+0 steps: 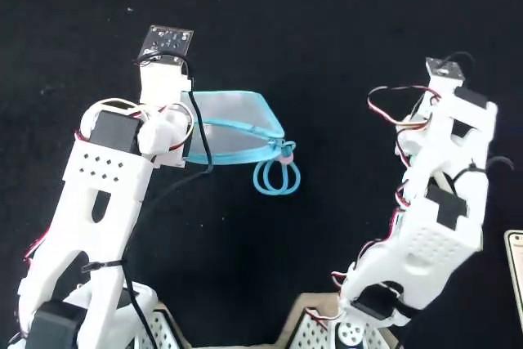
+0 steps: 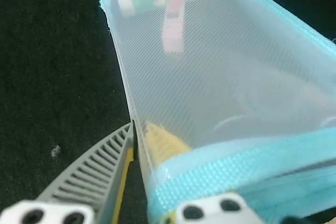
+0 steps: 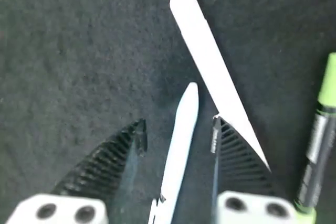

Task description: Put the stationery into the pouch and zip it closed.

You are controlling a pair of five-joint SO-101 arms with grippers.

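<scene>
Two hands: left hand (image 2: pixel 140 153) clamped on pouch (image 2: pixel 220 77) edge; right hand (image 3: pixel 177 127) spread open w/ white pen (image 3: pixel 185 111) btwn its fingers, green marker (image 3: pixel 318 145) just beside.

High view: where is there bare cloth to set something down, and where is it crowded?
Bare cloth lies between the pouch and the right arm, and along the far edge behind both. Crowded: at the right gripper, amid white pens and a green marker.
</scene>
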